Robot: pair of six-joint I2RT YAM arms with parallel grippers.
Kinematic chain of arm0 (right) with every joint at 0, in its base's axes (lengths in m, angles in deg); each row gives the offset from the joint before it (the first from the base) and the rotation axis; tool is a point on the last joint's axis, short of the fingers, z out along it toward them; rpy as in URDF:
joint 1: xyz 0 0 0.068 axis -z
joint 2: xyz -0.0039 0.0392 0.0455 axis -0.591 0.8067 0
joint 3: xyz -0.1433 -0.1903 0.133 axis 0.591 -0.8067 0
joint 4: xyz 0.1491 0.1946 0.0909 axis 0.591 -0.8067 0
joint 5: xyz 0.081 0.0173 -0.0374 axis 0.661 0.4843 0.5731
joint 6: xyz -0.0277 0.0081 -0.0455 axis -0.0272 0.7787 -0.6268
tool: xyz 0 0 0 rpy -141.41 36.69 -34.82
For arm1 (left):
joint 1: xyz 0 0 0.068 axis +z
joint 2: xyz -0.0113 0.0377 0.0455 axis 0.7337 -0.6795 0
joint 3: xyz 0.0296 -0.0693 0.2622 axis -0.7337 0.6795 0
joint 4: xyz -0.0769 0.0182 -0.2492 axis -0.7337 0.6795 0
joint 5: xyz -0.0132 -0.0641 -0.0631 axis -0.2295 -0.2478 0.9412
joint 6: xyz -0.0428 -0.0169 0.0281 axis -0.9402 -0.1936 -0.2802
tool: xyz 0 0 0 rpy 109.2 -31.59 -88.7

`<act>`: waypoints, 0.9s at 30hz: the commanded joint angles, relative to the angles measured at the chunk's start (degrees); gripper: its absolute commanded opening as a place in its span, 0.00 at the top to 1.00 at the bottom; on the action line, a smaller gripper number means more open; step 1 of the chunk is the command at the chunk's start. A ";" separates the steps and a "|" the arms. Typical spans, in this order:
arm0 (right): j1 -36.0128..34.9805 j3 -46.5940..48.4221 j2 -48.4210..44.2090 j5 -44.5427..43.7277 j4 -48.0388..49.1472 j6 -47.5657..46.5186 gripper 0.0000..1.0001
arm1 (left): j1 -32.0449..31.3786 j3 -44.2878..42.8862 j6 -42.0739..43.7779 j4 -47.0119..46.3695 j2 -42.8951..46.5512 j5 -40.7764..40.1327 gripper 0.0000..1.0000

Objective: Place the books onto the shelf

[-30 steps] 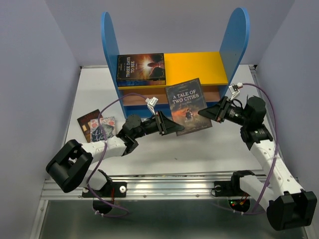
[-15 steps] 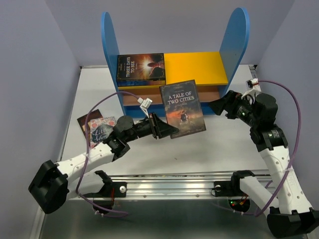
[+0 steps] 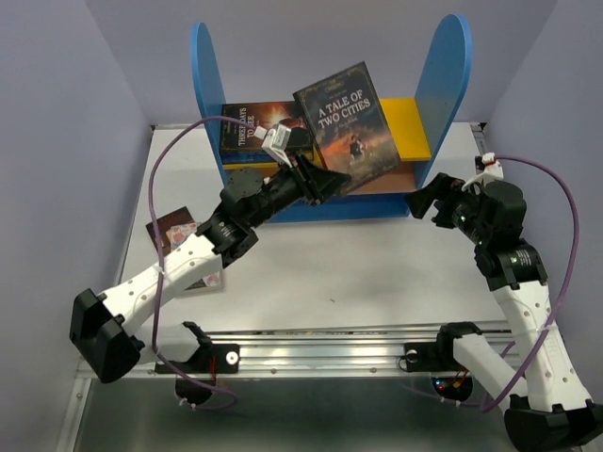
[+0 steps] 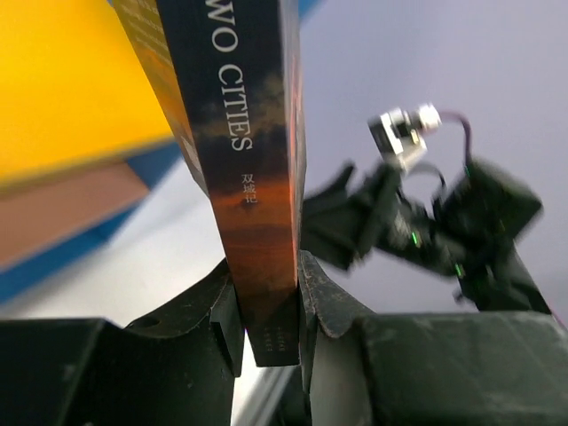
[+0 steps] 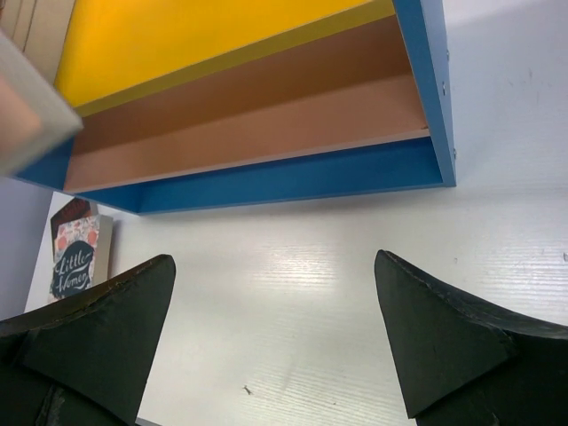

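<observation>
Blue-sided shelf (image 3: 450, 75): from above, the left gripper (image 3: 330, 179) clamps a book (image 3: 347, 118) tilted over the yellow board (image 3: 411, 124), where a second book (image 3: 245, 130) lies. Left wrist: both fingers (image 4: 330, 311) pinch that book's bottom edge. Right wrist: the right gripper (image 5: 273, 262) gapes empty, facing the shelf.

white table top (image 3: 377, 282), fine ribbed lines across it in the right wrist view, one small dark speck (image 5: 246, 388) on it. boxed in on three sides by plain pale lavender walls: back wall (image 3: 320, 47), left wall (image 3: 57, 188), right wall (image 3: 565, 113). silver aluminium rail (image 3: 320, 341) runs along the near edge, duller grey-green surface (image 3: 311, 424) below it. light is even and soft, shadows faint, slight sheen on the table
</observation>
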 commanded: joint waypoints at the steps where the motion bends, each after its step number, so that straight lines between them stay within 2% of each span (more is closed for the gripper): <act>1: -0.33 1.98 -0.98 -1.18 0.65 -1.17 0.00 | 0.06 -11.49 4.03 -8.47 -2.65 -14.98 1.00; 2: -0.33 1.89 -0.89 -1.01 0.57 -1.17 0.00 | 0.06 -14.55 3.68 -8.21 -3.53 -21.96 1.00; 5: -0.33 1.45 -0.98 -0.65 0.57 -1.26 0.00 | 0.15 -18.61 0.61 -5.76 -7.04 -34.72 1.00; 7: -0.33 1.36 -0.98 -0.57 0.57 -1.26 0.00 | 0.15 -19.50 -4.13 -5.05 -7.66 -39.15 1.00; 10: -0.33 1.27 -1.15 -0.30 0.57 -1.35 0.00 | 0.06 -18.89 -10.62 -3.64 -8.02 -51.08 1.00; 14: -0.33 1.36 -1.16 0.57 0.48 -1.35 0.00 | -0.03 -18.10 -17.66 -1.80 -8.63 -57.44 1.00; 18: -0.33 1.53 -0.72 1.45 0.57 -1.35 0.00 | -0.38 -18.53 -20.92 -1.36 -9.77 -58.59 1.00; 24: -0.33 1.71 -0.10 2.68 0.57 -1.08 0.00 | -1.52 -19.50 -32.16 5.58 -11.26 -65.00 1.00; 27: -0.33 1.80 0.16 2.95 0.57 -1.08 0.00 | -2.48 -20.64 -34.37 8.38 -12.32 -67.38 1.00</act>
